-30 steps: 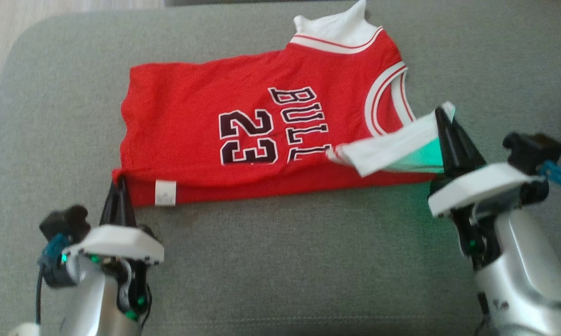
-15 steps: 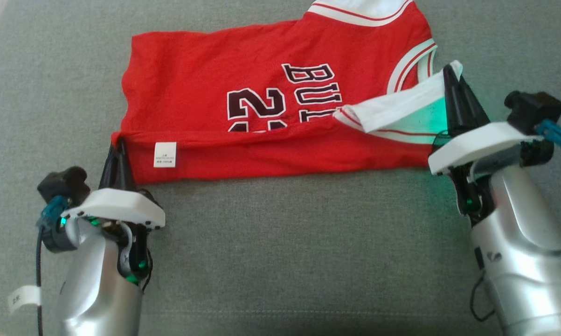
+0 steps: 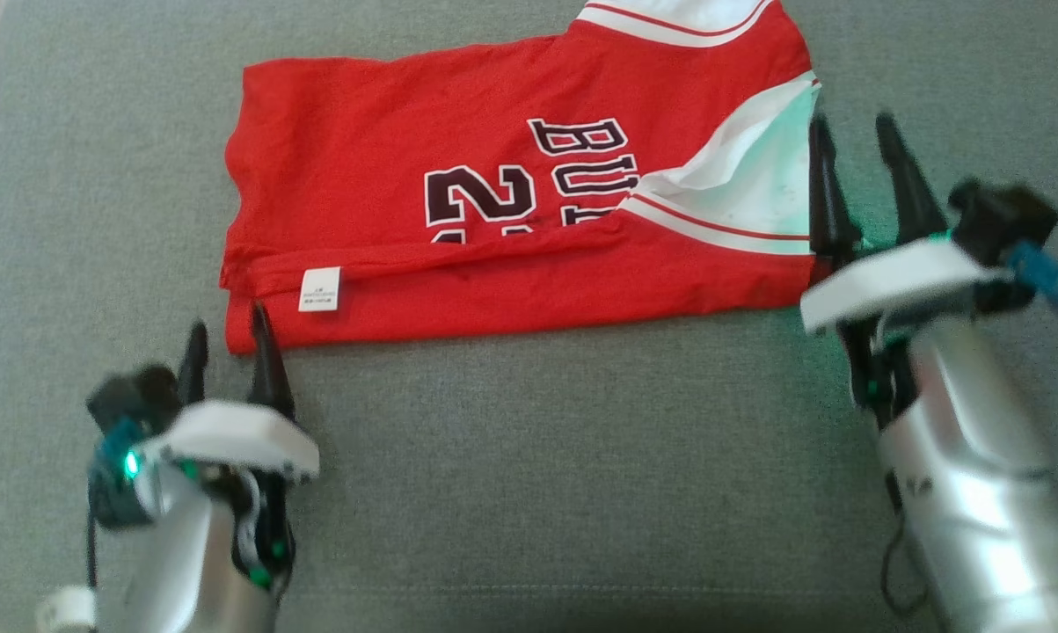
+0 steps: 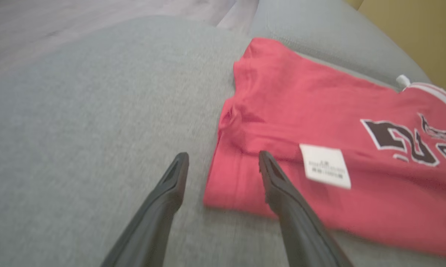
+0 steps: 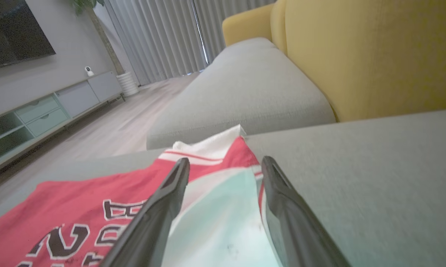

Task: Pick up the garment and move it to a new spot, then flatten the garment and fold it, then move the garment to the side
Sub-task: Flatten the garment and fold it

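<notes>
Cloth is seen lying on a grey upholstered sofa cushion: a red sleeveless basketball jersey with white trim and dark lettering, its near edge folded up over itself so that a small white care label is exposed. The left gripper is positioned at the jersey's near left corner with its dark fingers spread wide and nothing held; one finger is seen over the red hem, the other over bare cushion. The right gripper is likewise spread wide and empty at the jersey's right end, beside the folded white armhole panel.
</notes>
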Available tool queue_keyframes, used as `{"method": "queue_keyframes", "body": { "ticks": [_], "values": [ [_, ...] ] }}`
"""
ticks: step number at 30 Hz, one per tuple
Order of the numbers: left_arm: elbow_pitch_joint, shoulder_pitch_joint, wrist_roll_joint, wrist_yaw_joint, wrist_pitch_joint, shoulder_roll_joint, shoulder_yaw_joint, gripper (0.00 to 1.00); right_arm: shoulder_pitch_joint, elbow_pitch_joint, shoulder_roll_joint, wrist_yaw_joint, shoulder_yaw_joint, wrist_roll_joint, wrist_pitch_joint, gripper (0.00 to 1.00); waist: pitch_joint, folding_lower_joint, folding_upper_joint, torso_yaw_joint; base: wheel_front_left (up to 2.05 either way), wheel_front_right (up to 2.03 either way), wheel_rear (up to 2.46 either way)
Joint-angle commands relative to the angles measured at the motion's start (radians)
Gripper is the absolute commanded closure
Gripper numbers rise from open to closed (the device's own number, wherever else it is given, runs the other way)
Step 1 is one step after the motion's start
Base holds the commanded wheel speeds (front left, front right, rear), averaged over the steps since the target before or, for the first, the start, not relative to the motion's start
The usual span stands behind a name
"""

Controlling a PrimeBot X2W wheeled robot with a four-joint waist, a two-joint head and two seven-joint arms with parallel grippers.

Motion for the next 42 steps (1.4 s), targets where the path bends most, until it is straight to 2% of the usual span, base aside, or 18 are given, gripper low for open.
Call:
{"method": "queue_keyframes", "body": {
  "ticks": [1,10,19,23,25,26,27,28,29,33,42],
  "values": [
    [-0.037,0.033,-0.002,0.01,-0.006,0.019,0.017,0.0,0.055,-0.031,0.006,0.003,0.011,0.005,-0.012,0.0,-0.007,0.0,0.0,-0.004,0.0,0.0,0.0],
    [-0.095,0.129,0.025,0.03,-0.006,0.019,-0.029,0.0,0.243,-0.049,0.017,0.003,-0.058,0.032,-0.013,0.0,-0.026,0.0,0.0,-0.023,0.0,0.0,0.0],
    [-0.107,0.13,0.036,0.032,-0.006,0.019,-0.035,0.0,0.248,-0.016,0.029,0.003,-0.044,0.022,-0.013,0.0,-0.027,0.0,0.0,-0.017,0.0,0.0,0.0],
    [-0.12,0.126,0.045,0.006,-0.006,0.019,-0.039,0.0,0.215,0.019,0.038,0.003,-0.056,0.027,-0.009,0.07,-0.025,0.0,0.0,-0.011,0.0,0.0,0.0],
    [-0.121,0.128,0.045,0.001,-0.006,0.019,-0.038,0.0,0.202,0.042,0.042,0.003,-0.063,0.035,-0.004,0.18,-0.026,0.0,0.0,-0.008,0.0,0.0,0.0],
    [-0.12,0.129,0.044,0.0,-0.006,0.019,-0.039,0.0,0.196,0.056,0.044,0.003,-0.066,0.037,0.002,0.28,-0.027,0.0,0.0,-0.007,0.0,0.0,0.0],
    [-0.119,0.129,0.044,-0.001,-0.006,0.019,-0.039,0.0,0.19,0.071,0.045,0.003,-0.066,0.037,0.01,0.5,-0.028,0.0,0.0,-0.005,0.0,0.0,0.0],
    [-0.118,0.129,0.043,-0.002,-0.006,0.019,-0.04,0.0,0.184,0.082,0.046,0.003,-0.064,0.036,0.014,0.87,-0.028,0.0,0.0,-0.004,0.0,0.0,0.0],
    [-0.117,0.129,0.042,-0.004,-0.006,0.019,-0.041,0.0,0.18,0.095,0.047,0.003,-0.061,0.032,0.021,1.0,-0.029,0.0,0.0,-0.002,0.0,0.0,0.0],
    [-0.116,0.125,0.038,-0.006,-0.006,0.019,-0.043,0.0,0.163,0.13,0.049,0.003,-0.052,0.027,0.031,1.0,-0.032,0.0,0.0,0.001,0.0,0.0,0.0],
    [-0.092,0.122,0.035,-0.047,-0.006,0.019,-0.029,0.0,0.158,0.106,0.052,0.003,-0.007,0.042,-0.002,1.0,-0.063,0.0,0.0,-0.014,0.0,0.0,0.0]
  ]
}}
